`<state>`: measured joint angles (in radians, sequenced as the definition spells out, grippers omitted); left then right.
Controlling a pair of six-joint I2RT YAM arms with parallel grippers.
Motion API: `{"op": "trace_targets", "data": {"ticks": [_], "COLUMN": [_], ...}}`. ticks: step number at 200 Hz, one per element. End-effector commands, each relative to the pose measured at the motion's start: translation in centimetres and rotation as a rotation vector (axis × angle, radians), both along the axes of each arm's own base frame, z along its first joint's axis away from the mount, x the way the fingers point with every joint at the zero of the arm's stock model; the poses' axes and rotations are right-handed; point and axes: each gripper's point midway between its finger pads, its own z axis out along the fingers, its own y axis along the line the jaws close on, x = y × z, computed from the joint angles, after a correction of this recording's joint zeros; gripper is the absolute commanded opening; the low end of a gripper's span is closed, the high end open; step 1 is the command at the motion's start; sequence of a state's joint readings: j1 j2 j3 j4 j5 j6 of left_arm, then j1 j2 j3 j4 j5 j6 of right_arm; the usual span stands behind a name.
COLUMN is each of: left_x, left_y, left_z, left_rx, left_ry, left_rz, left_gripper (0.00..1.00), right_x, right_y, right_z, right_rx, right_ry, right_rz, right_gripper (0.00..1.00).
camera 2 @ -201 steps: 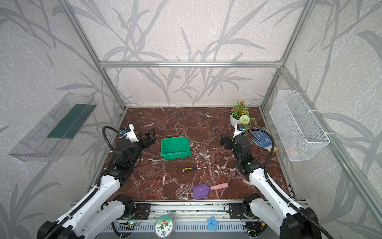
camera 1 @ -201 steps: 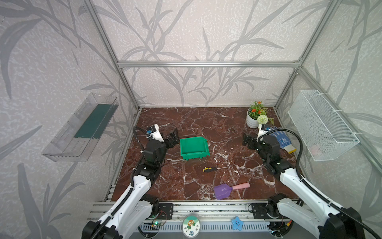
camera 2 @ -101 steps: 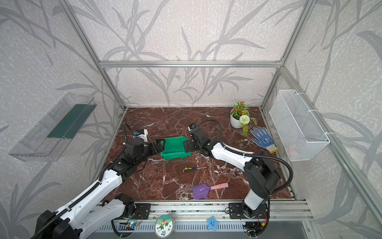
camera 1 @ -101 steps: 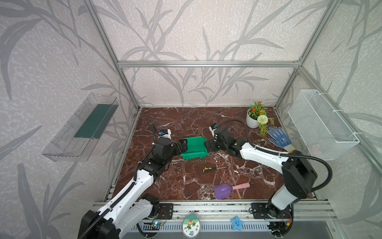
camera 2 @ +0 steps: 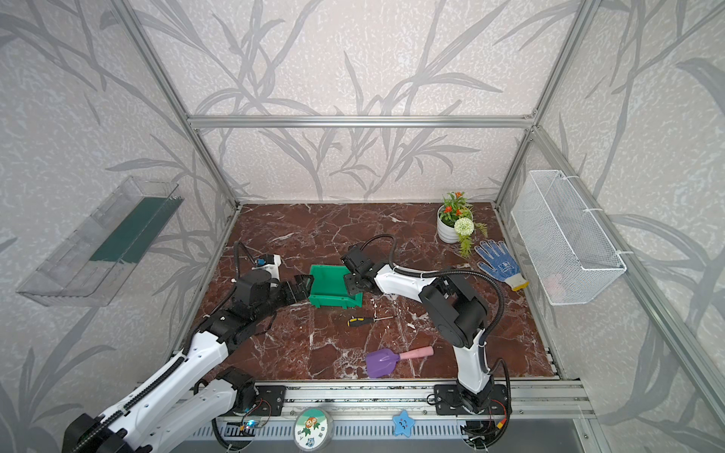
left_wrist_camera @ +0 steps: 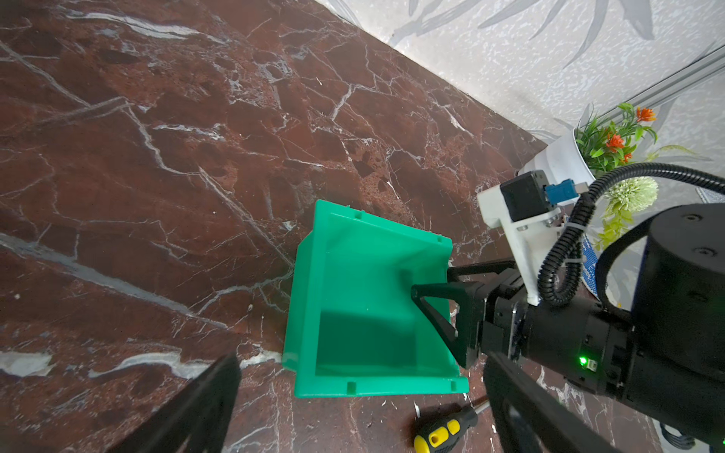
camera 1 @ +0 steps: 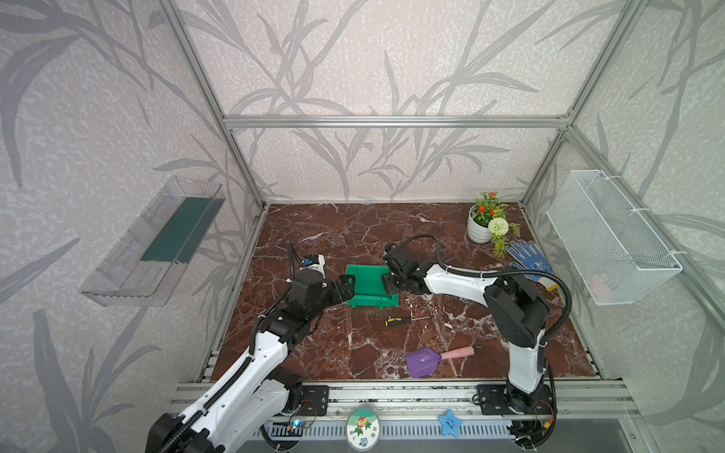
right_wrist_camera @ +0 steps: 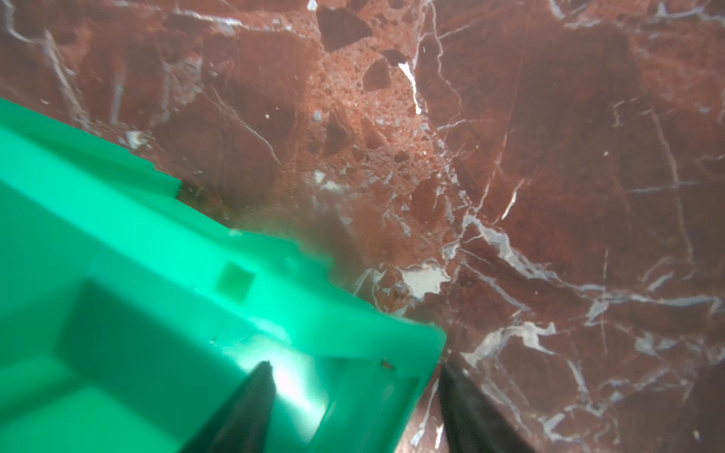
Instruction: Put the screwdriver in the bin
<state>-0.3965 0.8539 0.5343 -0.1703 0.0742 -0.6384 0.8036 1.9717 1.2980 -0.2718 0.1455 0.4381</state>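
Closest to me, on the metal rail, I see a blue star [camera 1: 450,423] and a round badge [camera 1: 363,427]. Behind the rail begins the red marble counter [camera 1: 353,235]. The first thing on it is a purple shovel [camera 1: 438,357] with a pink handle, which lies flat and is well apart from the rest.

A little farther lies the screwdriver [camera 1: 404,320]. It is flat on the counter, just in front of the bin [camera 1: 372,301] but not touching it. Its black-and-yellow handle points to the left arm's side and the thin shaft to the right arm's side.

The green bin stands on the counter between the two arms. The left hand [camera 1: 347,288] is just beside the bin's left wall. In the left wrist view its fingers are wide apart and hold nothing. The right hand [camera 1: 390,285] is at the bin's right wall, with one finger inside the bin and the other outside, so the wall is between them. I cannot tell whether they already press on it.

Farther back on the right side lies a blue-dotted glove [camera 1: 527,261], and behind it stands a white flower pot [camera 1: 479,229] near the back corner. On the left wall hangs a clear tray [camera 1: 157,243], and on the right wall a white wire basket [camera 1: 612,243].
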Motion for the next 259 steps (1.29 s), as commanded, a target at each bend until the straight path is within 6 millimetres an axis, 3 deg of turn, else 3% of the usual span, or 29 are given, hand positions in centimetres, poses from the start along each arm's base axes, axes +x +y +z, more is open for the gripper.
{"op": "trace_targets", "data": {"ticks": [1, 42, 78, 124, 143, 162, 185, 228, 259], "left_x": [-0.4, -0.3, -0.1, -0.3, -0.4, -0.5, -0.7, -0.9, -0.9], "left_y": [0.2, -0.5, -1.0, -1.2, -1.3, -1.4, -1.6, -1.6, -2.2], "left_z": [-0.1, -0.1, -0.4, -0.6, -0.8, -1.0, -1.1, -0.4, -0.1], "left_rx": [0.022, -0.003, -0.03, -0.044, -0.048, -0.058, -0.046, -0.034, -0.043], "left_ry": [0.008, 0.003, 0.023, 0.036, 0.044, 0.063, 0.08, 0.052, 0.037], "left_rz": [-0.011, -0.032, -0.043, -0.044, -0.042, -0.042, -0.055, -0.057, -0.071], "left_gripper": [0.99, 0.99, 0.99, 0.99, 0.99, 0.99, 0.99, 0.99, 0.99], "right_x": [0.5, 2.7, 5.8, 8.3, 8.6, 8.5, 7.9, 6.3, 2.7], "right_y": [-1.7, -6.2, -8.8, -6.8, -4.8, -3.7, -4.0, -4.0, -4.5], "right_z": [-0.8, -1.2, -0.5, -0.3, -0.7, -0.8, -0.1, 5.2, 8.5], "right_rx": [-0.052, -0.062, -0.025, 0.041, 0.155, 0.203, 0.212, 0.191, 0.222], "right_ry": [0.023, 0.015, 0.005, 0.037, 0.081, 0.117, 0.107, -0.003, -0.056], "right_rz": [-0.087, -0.266, -0.441, -0.506, -0.52, -0.517, -0.492, -0.222, -0.038], "right_gripper": [0.49, 0.34, 0.34, 0.36, 0.38, 0.42, 0.46, 0.62, 0.78]}}
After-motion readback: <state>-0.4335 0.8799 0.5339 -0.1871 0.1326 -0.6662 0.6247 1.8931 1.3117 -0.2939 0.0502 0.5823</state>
